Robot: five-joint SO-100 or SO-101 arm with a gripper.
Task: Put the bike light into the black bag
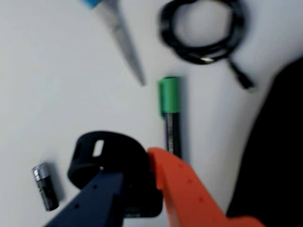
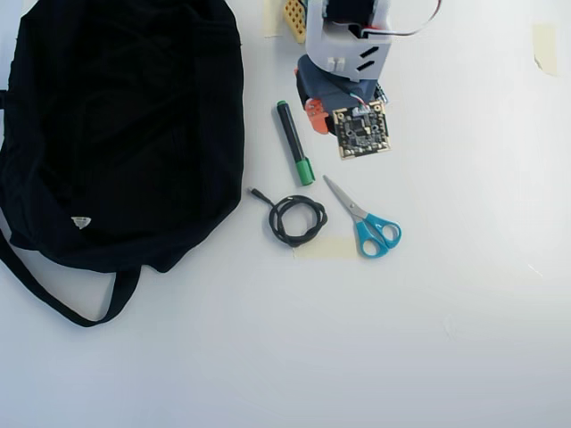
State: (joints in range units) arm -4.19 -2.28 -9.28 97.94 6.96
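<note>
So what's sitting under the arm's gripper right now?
In the wrist view, the gripper is closed around the bike light, whose loop strap shows. From overhead, the arm covers the light entirely; the marker, scissors and cable show near it.

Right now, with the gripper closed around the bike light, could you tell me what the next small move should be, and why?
Probably carry it over to the black bag and let it go. In the wrist view the gripper is shut on the bike light, which is held above the table, so the grasp seems firm. The black bag lies across the table beyond the green marker, so it needs carrying there first.
</note>
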